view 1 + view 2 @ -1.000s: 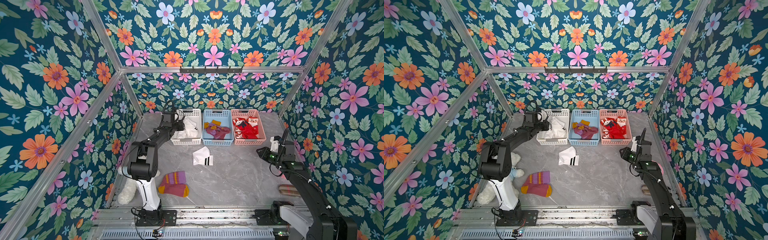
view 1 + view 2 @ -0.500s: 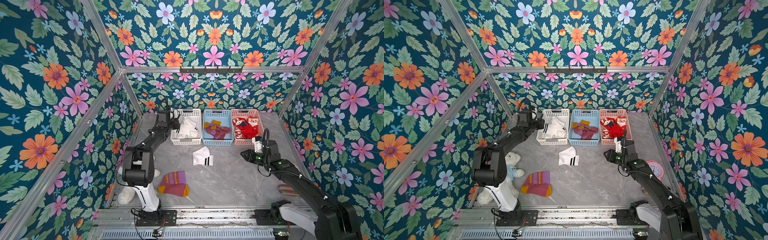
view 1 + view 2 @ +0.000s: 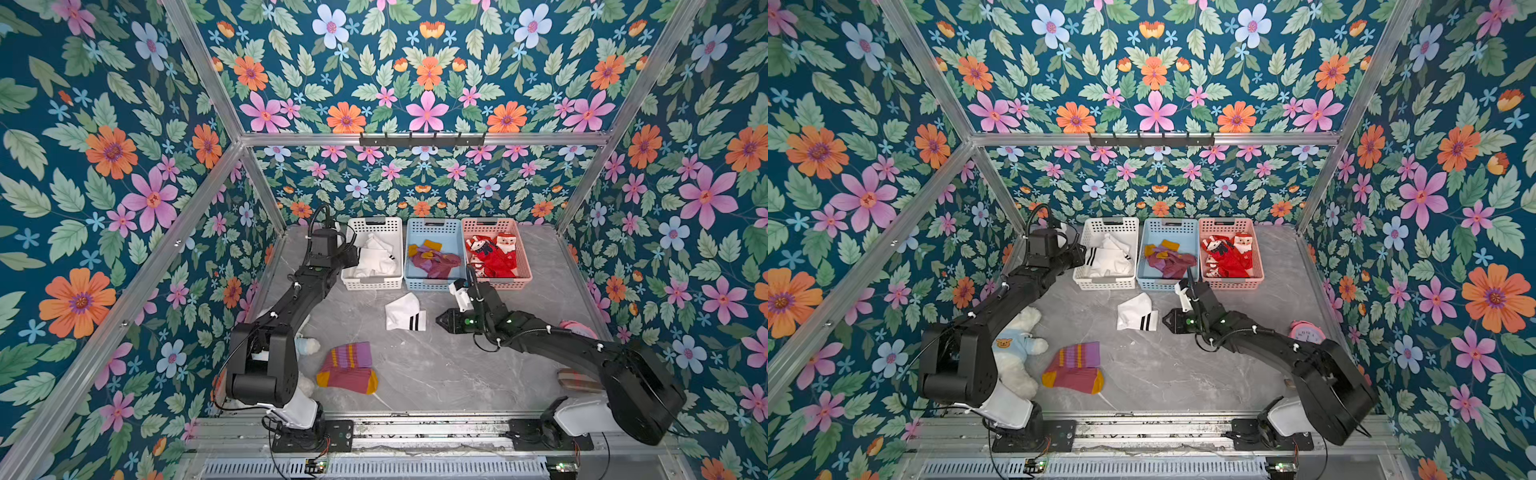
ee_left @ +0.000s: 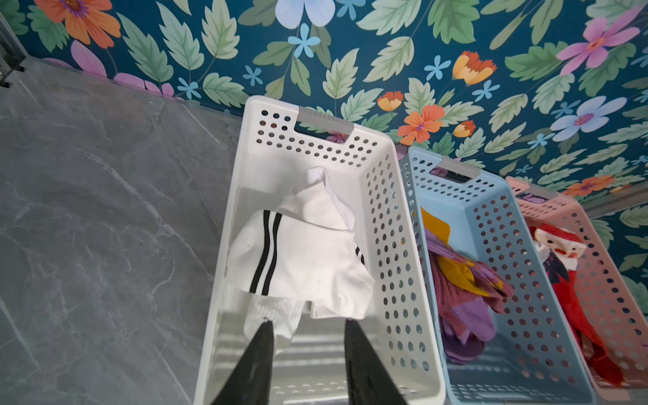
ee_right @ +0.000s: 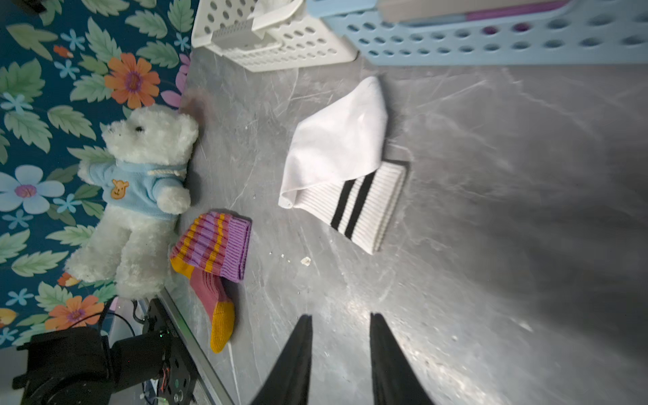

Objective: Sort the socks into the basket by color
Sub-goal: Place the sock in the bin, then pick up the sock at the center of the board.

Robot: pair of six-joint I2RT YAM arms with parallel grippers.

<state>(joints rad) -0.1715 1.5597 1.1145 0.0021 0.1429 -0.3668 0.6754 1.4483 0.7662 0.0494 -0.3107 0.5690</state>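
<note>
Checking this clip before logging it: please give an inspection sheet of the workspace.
Surface: grey marbled tabletop, few crumbs.
Job's things: white sock with two black stripes and maroon-purple striped sock with mustard toes lie loose; white perforated plastic basket, blue basket, pink basket hold sorted socks.
Clutter: white teddy bear in blue shirt, pink alarm clock, flat beige plaid item.
End effectors: left end effector open over white basket; right end effector open, empty, near white sock.
Cables: black cable loop at left wrist.
Surroundings: floral-papered walls, aluminium frame.

Robot lab cell — aluminium frame [image 3: 299, 138], floral-print wall panels [image 3: 415, 62], marble-look tabletop [image 3: 436, 365], bolted arm bases [image 3: 328, 434].
</note>
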